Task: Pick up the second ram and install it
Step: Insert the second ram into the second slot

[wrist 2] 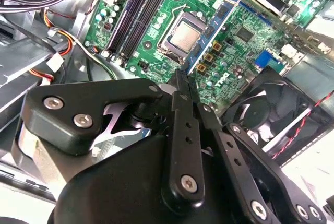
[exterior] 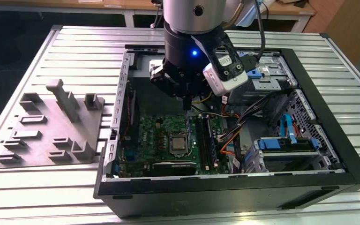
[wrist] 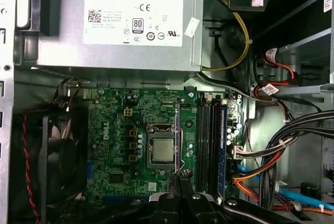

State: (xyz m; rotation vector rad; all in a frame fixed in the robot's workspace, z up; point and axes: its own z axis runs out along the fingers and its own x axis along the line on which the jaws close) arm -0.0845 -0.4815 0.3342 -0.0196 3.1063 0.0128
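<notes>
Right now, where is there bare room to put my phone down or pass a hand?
Free, in the exterior view: the slatted table beyond the grey fixture tray, and the strip nearer the camera. Crowded: inside the computer case, where the tool holds the second ram over the motherboard, with cables alongside.

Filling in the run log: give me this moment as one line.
gripper: shut on second ram | position: over motherboard, inside case | slot: not yet seated
</notes>
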